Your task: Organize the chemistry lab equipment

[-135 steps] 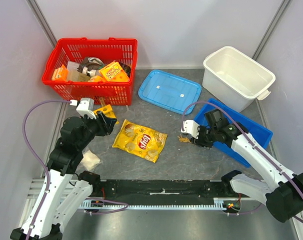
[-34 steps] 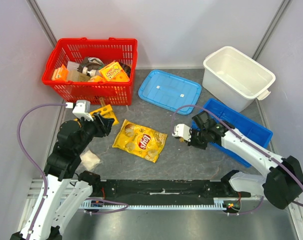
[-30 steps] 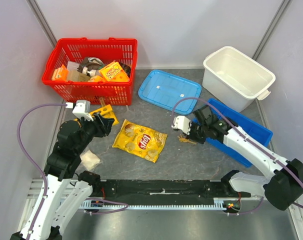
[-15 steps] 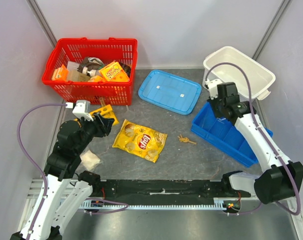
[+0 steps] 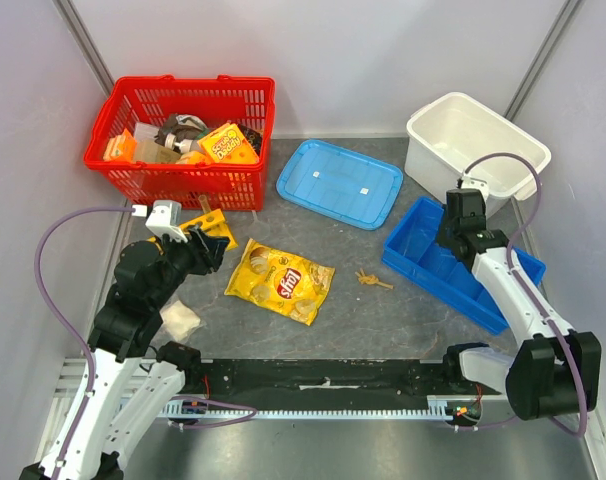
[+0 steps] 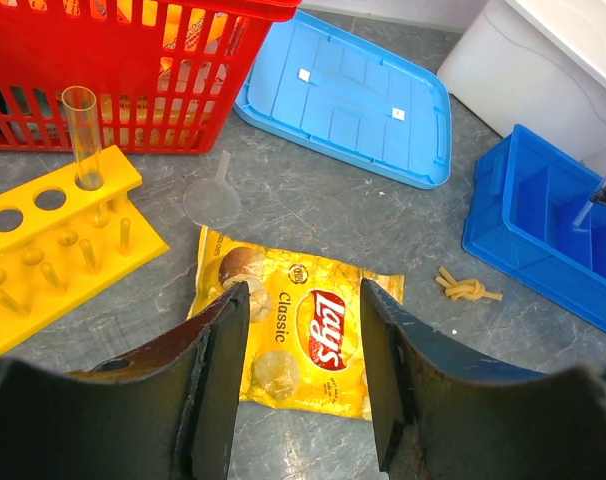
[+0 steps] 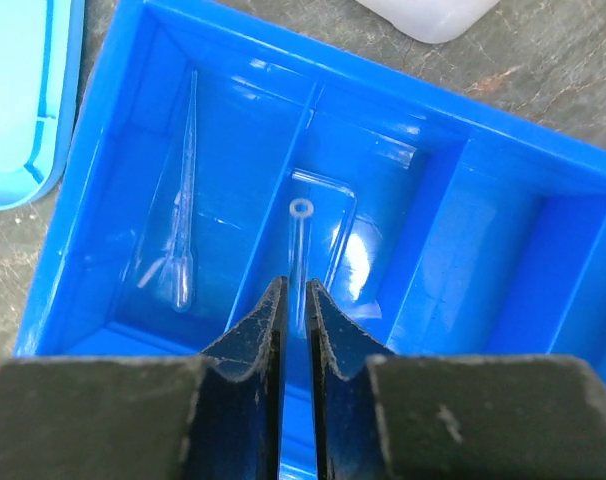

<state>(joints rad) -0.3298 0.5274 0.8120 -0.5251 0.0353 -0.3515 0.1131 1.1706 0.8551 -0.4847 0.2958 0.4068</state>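
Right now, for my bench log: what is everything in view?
basket: one, red, far left
bin: one, white, far right
lid: one, light blue, centre back
divided tray: one, blue, right
pipette: one, clear, in tray
chip bag: one, yellow, centre
tube rack: one, yellow, left
test tube: one, clear, in rack
funnel: one, clear, beside rack
knotted band: one, tan, near bag
wad: one, white, near left
left gripper: one, black, open near rack
right gripper: one, black, gripping glass tube over tray

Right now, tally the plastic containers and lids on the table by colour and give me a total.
Red: 1, the basket
Blue: 2, the lid and the divided bin
White: 1, the tub
Total: 4
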